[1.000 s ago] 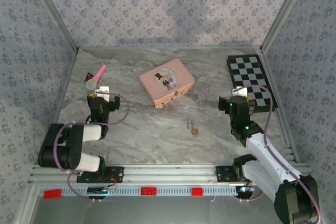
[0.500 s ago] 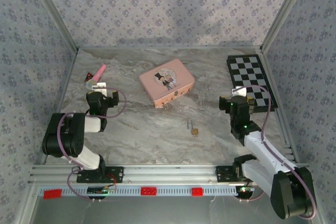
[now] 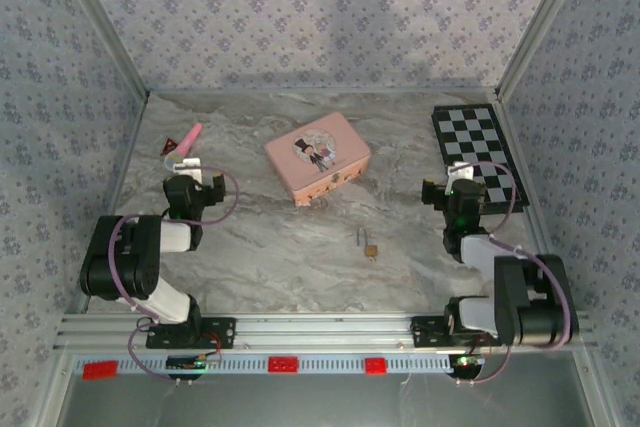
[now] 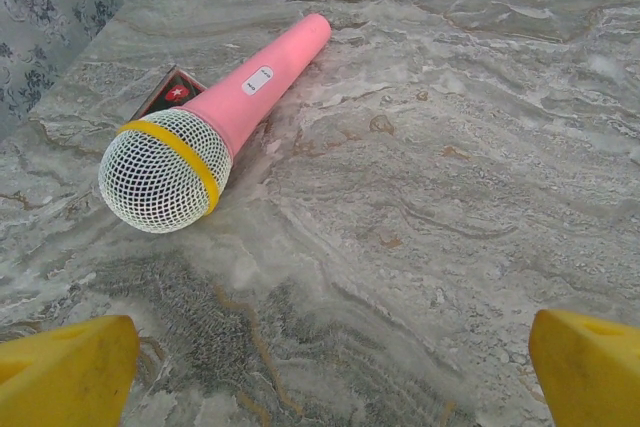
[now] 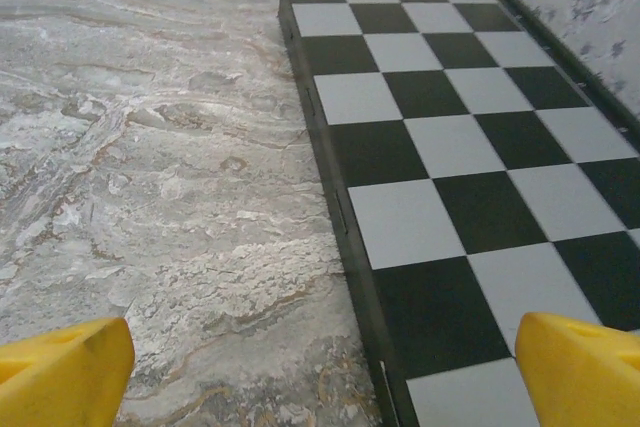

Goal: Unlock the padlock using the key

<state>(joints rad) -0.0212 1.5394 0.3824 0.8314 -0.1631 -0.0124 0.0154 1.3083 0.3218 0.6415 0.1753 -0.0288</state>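
Left hand [image 3: 189,165] spread wide, empty, hovering low at the left of the worktop [image 3: 280,257]; its wrist view looks out at the pink toy microphone [image 4: 225,112], which lies just beyond the yellow fingertips [image 4: 65,372]. Right hand [image 3: 458,177] also spread and empty, at the right, by the near edge of the chessboard [image 5: 450,147]. Padlock [image 3: 370,248] lies flat in the near middle of the worktop, between the two arms, near side of the pink tin [image 3: 318,157] and well apart from both hands. Brass body sits near-right, thin silver shackle reaches far-left; long axis thus runs on a diagonal, shackle end pointing away from the arm bases and slightly left. Key too small to tell apart from the lock at this size. Judgement: step in hand is the approach, nothing grasped yet. To do it well, bring one hand in over the padlock with fingers set across the short width of the body, square to that diagonal, and descend slowly; so small a piece is likely to skate on the smooth stone if nudged off-centre.
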